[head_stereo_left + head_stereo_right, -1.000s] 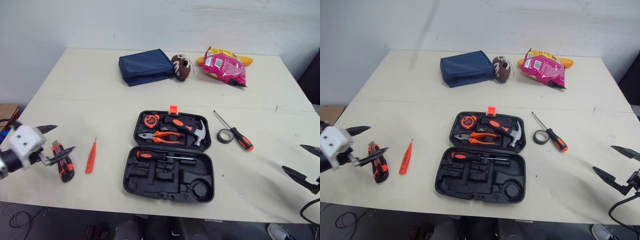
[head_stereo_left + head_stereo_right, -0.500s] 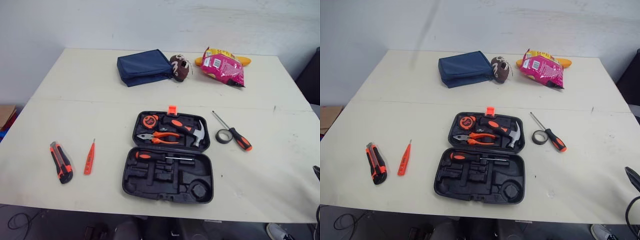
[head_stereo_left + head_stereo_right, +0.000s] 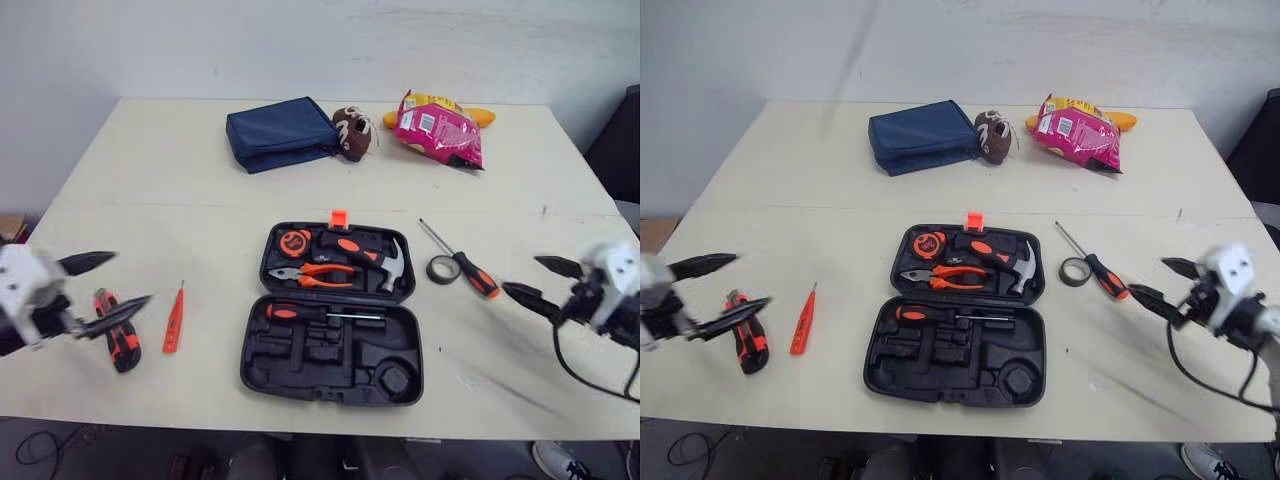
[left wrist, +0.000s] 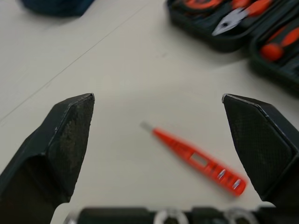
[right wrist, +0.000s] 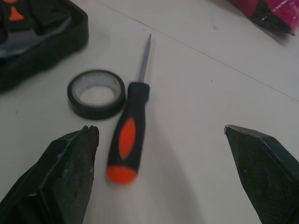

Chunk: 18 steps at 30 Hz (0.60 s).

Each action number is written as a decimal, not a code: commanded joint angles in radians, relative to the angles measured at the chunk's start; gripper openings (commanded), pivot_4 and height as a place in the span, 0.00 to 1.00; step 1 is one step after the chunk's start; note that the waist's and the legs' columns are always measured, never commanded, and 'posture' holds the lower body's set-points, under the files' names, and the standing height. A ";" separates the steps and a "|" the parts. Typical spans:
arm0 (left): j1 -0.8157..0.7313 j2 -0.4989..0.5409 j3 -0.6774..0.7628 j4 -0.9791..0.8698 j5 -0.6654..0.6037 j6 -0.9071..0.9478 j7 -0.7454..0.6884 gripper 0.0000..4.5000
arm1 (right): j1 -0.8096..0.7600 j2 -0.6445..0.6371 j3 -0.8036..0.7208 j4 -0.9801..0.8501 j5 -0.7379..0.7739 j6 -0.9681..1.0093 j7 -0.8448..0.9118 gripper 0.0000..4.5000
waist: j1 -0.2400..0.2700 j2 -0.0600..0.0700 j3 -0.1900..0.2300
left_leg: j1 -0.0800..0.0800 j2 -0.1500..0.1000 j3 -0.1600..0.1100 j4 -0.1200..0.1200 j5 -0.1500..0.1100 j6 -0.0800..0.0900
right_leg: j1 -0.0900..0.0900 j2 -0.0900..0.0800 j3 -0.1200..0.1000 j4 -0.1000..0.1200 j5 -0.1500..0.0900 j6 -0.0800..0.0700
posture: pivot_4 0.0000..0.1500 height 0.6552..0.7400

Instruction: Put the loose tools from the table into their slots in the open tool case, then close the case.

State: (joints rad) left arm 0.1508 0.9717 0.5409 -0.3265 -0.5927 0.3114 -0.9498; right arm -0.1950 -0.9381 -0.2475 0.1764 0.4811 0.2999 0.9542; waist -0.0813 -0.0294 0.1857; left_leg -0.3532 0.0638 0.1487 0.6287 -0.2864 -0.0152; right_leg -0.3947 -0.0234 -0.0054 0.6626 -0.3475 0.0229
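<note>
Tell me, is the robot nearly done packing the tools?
Not yet. The hammer and pliers already sit in the case. The left hand and right hand are both open, holding nothing. The knife, tester, tape and screwdriver lie loose on the table, and the case needs closing after.

The case [image 3: 332,325] is lying mid-worktop [image 3: 150,170]. Left of it the tester [image 3: 173,320] is lying, with the knife [image 3: 118,330] further left by my left hand [image 3: 132,277]. Right of it the tape [image 3: 441,267] is sitting just beside the screwdriver [image 3: 462,262], near my right hand [image 3: 520,274]. Behind, the pouch [image 3: 278,132], ball [image 3: 351,133] and bag [image 3: 437,118] are lining up.
</note>
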 commanded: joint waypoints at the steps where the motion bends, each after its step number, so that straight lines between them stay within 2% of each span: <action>1: -0.075 0.024 -0.090 -0.147 -0.067 0.080 0.008 0.99 | -0.044 -0.043 0.089 -0.055 -0.064 0.146 -0.010 1.00 | 0.002 0.000 0.000 | 0.000 0.000 -0.001 0.000 0.000 0.000 | 0.000 0.000 0.000 0.000 0.000 0.000 | 1.00 1.00; 5: -0.163 0.018 -0.193 -0.235 -0.077 0.115 0.002 0.99 | -0.144 -0.037 0.164 -0.002 -0.129 0.246 -0.039 1.00 | 0.007 0.001 0.000 | -0.004 0.000 0.000 0.000 0.001 -0.003 | -0.002 0.001 0.000 -0.002 -0.001 0.000 | 1.00 1.00; 15: -0.221 0.017 -0.241 -0.295 -0.127 0.177 -0.028 0.99 | -0.259 -0.015 0.264 0.109 -0.219 0.308 -0.002 1.00 | -0.002 0.001 0.001 | -0.004 0.000 0.001 0.002 0.001 -0.003 | -0.003 0.002 0.003 -0.002 -0.002 0.003 | 1.00 1.00; 16: -0.223 0.017 -0.238 -0.295 -0.128 0.181 -0.027 1.00 | -0.262 -0.012 0.265 0.107 -0.224 0.308 -0.005 0.89 | -0.001 0.001 0.001 | -0.004 0.000 0.001 0.002 0.001 -0.003 | -0.003 0.002 0.003 -0.002 -0.002 0.003 | 1.00 1.00; 17: -0.224 0.017 -0.235 -0.297 -0.129 0.185 -0.028 1.00 | -0.261 -0.003 0.255 0.100 -0.217 0.317 -0.011 0.83 | 0.000 0.001 0.001 | -0.004 0.000 0.001 0.003 0.002 -0.003 | -0.003 0.002 0.003 -0.002 -0.002 0.003 | 1.00 1.00; 18: -0.224 0.017 -0.231 -0.301 -0.136 0.193 -0.029 1.00 | -0.257 0.004 0.247 0.090 -0.210 0.325 -0.016 0.72 | 0.000 0.001 0.001 | -0.004 0.000 0.001 0.003 0.002 -0.003 | -0.003 0.002 0.004 -0.002 -0.002 0.003 | 1.00 1.00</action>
State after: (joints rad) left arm -0.0658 0.9829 0.2909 -0.5936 -0.7045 0.4982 -0.9753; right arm -0.4553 -0.9432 0.0146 0.2796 0.2736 0.6065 0.9458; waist -0.0818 -0.0288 0.1863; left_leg -0.3565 0.0633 0.1499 0.6314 -0.2849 -0.0182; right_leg -0.3968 -0.0210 -0.0017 0.6608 -0.3498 0.0261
